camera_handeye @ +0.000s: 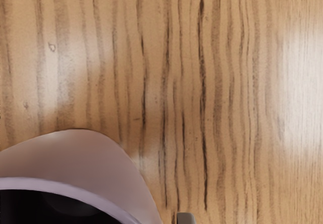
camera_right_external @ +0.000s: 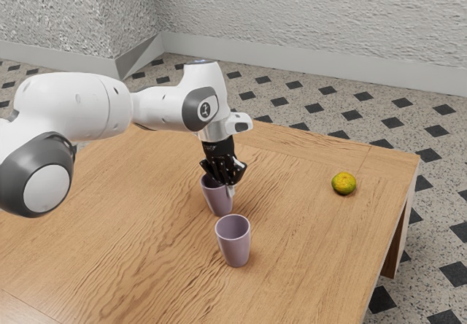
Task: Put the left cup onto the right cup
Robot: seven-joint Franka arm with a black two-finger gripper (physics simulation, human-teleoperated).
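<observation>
Grasping step: jaws at the rim of the far cup (camera_right_external: 216,198), on the table (camera_right_external: 328,251) just behind the near cup (camera_right_external: 233,240); I cannot tell whether they grip. Next: lift it above the near cup.

White rounded arm (camera_right_external: 87,109) — grey joint caps, small black mark on wrist; black tool (camera_right_external: 226,182).

Lilac far cup (camera_right_external: 216,197) is mouth-up, just behind matching upright near cup (camera_right_external: 233,241).
</observation>
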